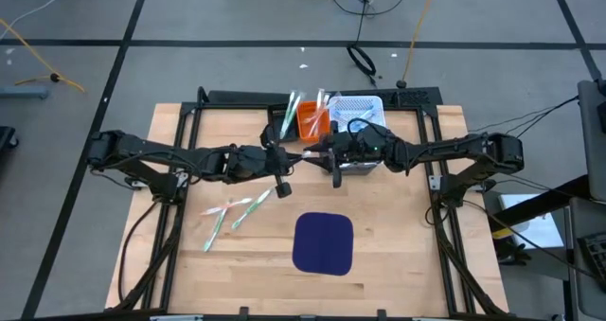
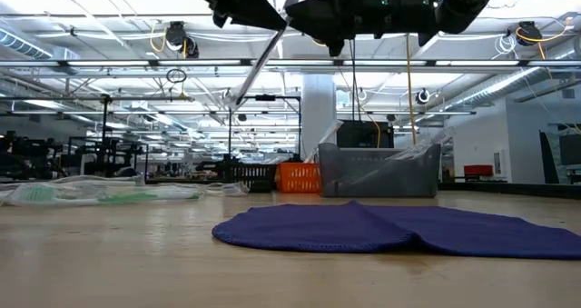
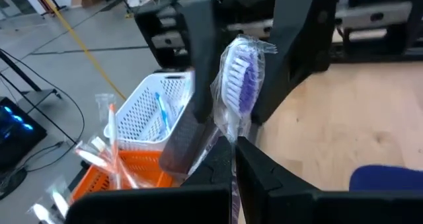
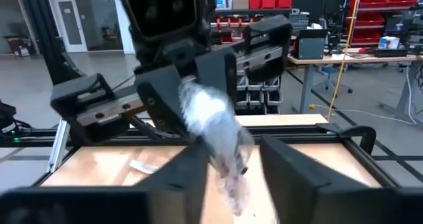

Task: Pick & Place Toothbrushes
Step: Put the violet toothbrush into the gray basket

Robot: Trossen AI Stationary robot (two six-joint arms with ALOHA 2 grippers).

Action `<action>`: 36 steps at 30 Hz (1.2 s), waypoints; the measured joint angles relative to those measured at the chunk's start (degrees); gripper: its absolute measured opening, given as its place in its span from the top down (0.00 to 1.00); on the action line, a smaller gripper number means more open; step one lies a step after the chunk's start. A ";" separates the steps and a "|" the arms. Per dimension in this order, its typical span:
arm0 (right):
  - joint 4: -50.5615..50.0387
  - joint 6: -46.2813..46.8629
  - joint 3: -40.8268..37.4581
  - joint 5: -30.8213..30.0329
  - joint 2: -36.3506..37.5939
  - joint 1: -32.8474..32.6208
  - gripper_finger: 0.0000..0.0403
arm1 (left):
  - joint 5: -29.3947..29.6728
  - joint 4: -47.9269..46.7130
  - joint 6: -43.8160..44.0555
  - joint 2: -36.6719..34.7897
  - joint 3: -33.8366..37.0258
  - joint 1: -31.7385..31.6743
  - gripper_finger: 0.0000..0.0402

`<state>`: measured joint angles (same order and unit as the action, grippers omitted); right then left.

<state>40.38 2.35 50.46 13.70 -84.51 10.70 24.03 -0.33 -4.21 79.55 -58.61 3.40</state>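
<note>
- Here, above mid-table: left gripper (image 1: 284, 160) and right gripper (image 1: 320, 154) nose to nose, just in front of the orange bin (image 1: 311, 125).
- Between them, one wrapped toothbrush (image 3: 239, 85), purple bristles showing through clear film, raised off the table.
- Left fingers (image 3: 264, 174) pressed together on the brush handle, seen from the left wrist.
- Right fingers (image 3: 297, 32) spread either side of the brush head, not visibly touching it; same gap seen from the right wrist around the wrapped head (image 4: 215, 128).
- Low down, the handle a thin slanted line (image 2: 259, 63) under the dark arms.
- On the left part of the wooden table (image 1: 398, 255), a few more wrapped toothbrushes (image 1: 232, 212) lying loose, pale green and white.
- In the orange bin, further brushes standing (image 1: 292, 111), tilted.
- Beside it, a white mesh basket (image 1: 360, 106), at least one blue brush (image 3: 160, 108) inside.
- Near the front edge, a dark blue mat (image 1: 323, 242), flat, well apart from both grippers.
</note>
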 joint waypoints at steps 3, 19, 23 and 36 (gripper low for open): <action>0.12 -0.55 0.00 0.08 0.00 -0.04 0.89 | 0.00 0.84 -0.02 0.00 0.00 -0.10 1.00; -0.46 -2.62 -0.07 -0.51 0.21 -0.90 1.00 | -0.12 -1.40 1.44 -0.04 0.00 -0.98 0.89; -1.26 -2.84 -0.07 -0.17 1.39 -0.59 1.00 | 0.21 -2.49 1.43 -0.08 0.00 -1.03 0.79; -14.38 -5.09 -7.31 -7.97 15.48 0.29 1.00 | 1.27 -12.71 1.93 -3.36 0.04 -1.18 0.64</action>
<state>26.01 -2.74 43.15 5.73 -69.03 10.99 25.30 -13.04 -2.28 76.19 -58.57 2.22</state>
